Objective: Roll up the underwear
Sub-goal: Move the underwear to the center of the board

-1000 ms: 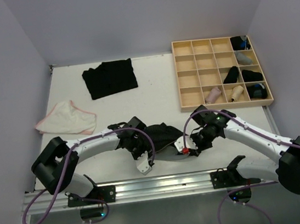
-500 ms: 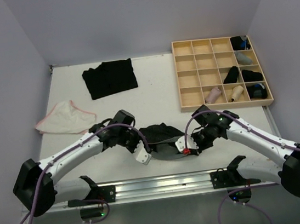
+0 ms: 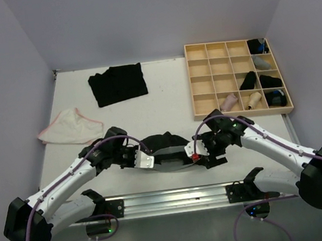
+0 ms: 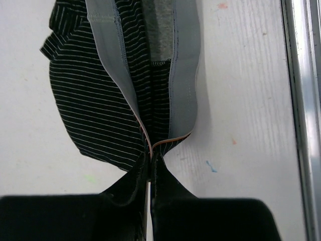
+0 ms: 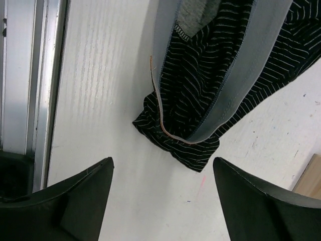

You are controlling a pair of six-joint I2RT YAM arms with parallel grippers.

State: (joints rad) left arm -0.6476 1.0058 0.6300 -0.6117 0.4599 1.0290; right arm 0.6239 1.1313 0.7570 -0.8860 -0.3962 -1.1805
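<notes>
A black pinstriped underwear [image 3: 165, 146] with a grey waistband lies stretched between my two grippers near the table's front edge. My left gripper [image 3: 145, 160] is shut on its left end; in the left wrist view the fingertips [image 4: 150, 161] pinch the waistband corner of the underwear [image 4: 100, 100]. My right gripper [image 3: 198, 151] stands open just right of the cloth. In the right wrist view the underwear's crumpled right end [image 5: 200, 100] lies on the table ahead of the wide-apart right gripper [image 5: 163, 168], touching neither finger.
A stack of black underwear [image 3: 118, 84] lies at the back left, and a whitish one with pink edging [image 3: 70, 128] at the left. The wooden grid tray [image 3: 203, 85] at the back right holds several rolls [image 3: 249, 79]. A metal rail [image 3: 171, 199] runs along the near edge.
My right gripper has opened and let go of the underwear's right end. My left gripper has shut on the left end and drawn it leftward, stretching the cloth out.
</notes>
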